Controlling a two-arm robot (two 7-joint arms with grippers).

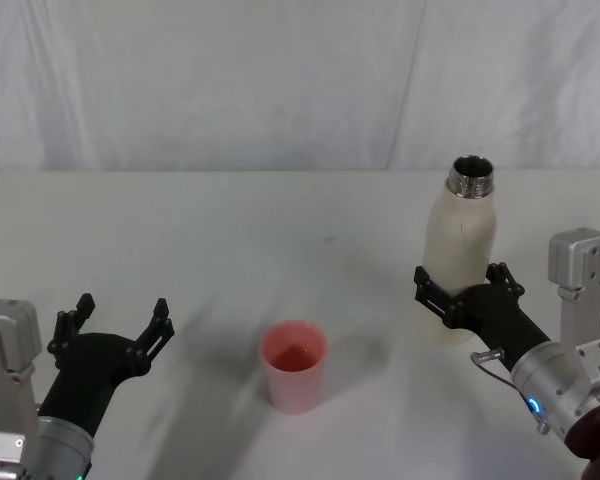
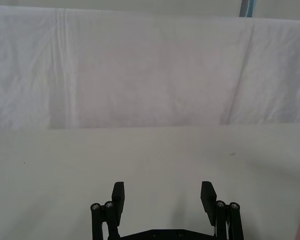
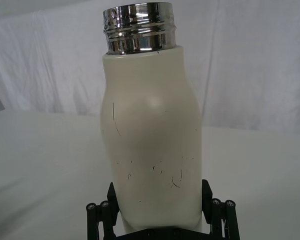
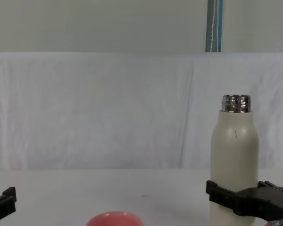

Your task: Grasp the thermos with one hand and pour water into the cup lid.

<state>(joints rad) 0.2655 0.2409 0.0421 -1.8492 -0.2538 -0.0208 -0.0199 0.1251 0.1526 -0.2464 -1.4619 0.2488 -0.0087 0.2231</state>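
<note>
The right gripper (image 1: 467, 287) is clasping the lower body of the upright bottle (image 1: 462, 250), which is standing to the right of the pink cup (image 1: 294, 365). Left of the cup, the left gripper (image 1: 120, 322) is hovering with fingers spread.

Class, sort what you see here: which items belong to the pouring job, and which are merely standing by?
Part of the job:
thermos, upright, neck open
cup lid
right gripper, fingers either side of the thermos

Standing by:
left gripper, open over the bare table
</note>
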